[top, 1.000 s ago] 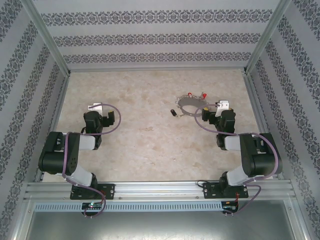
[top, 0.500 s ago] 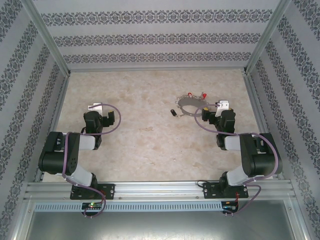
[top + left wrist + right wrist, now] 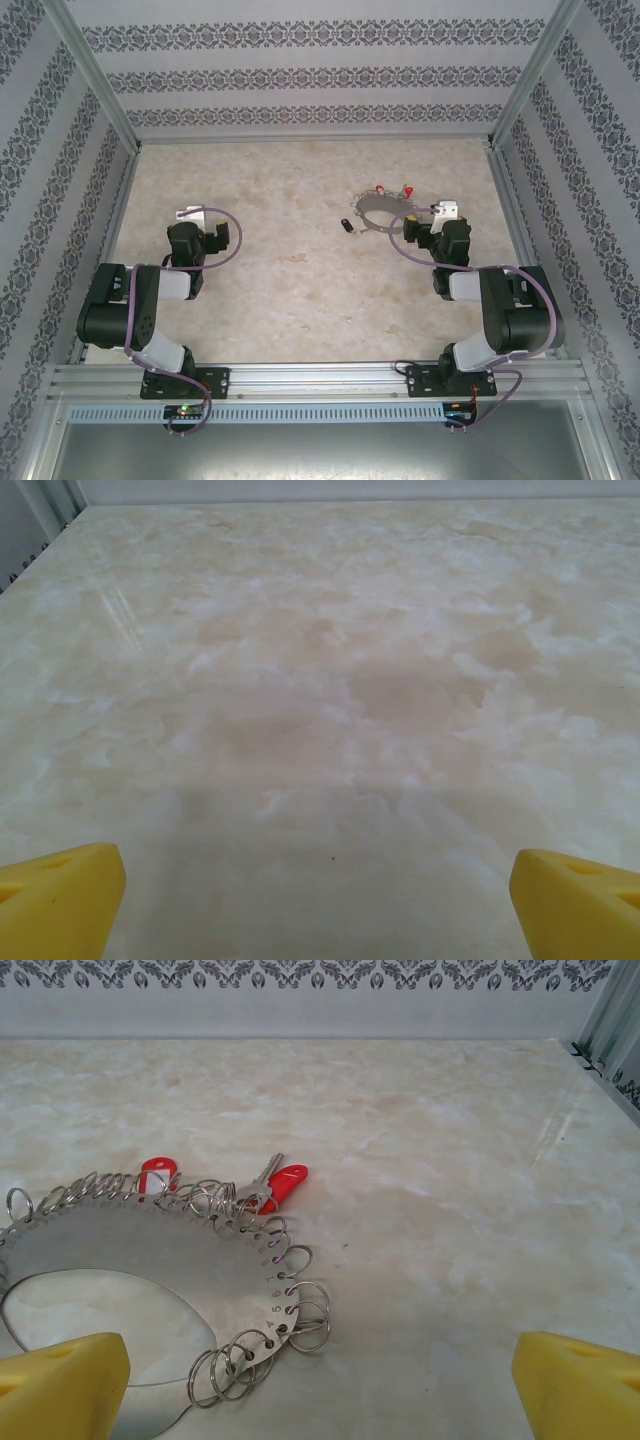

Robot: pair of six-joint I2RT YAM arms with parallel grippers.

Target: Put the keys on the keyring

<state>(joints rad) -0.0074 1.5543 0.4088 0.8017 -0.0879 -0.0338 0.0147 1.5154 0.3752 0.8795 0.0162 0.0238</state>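
1. Finds the keyring (image 3: pixel 120 1245) flat on the worktop (image 3: pixel 280 270), right of centre and toward the far side. Up close it reads as a flat silvery band with small wire rings (image 3: pixel 300 1305) strung along its rim.
2. Shows two red-headed keys (image 3: pixel 285 1182) at the keyring's far rim, in among the small rings. Cannot tell whether they are threaded on or merely touching.
3. Shows a black-headed key (image 3: pixel 347 225) on the worktop, just left of the keyring and right up against it.
4. Places the right end effector (image 3: pixel 320 1400) just beside the keyring's near-right edge, low over the worktop. Jaws are spread wide and gripping nothing, with yellow fingertips (image 3: pixel 60 1385) at the two bottom corners of the wrist view and the keyring's near arc just ahead of the left one.
5. Places the left end effector (image 3: pixel 320 910) well apart on the left side of the worktop, likewise opened wide, gripping nothing, over bare marbled surface.
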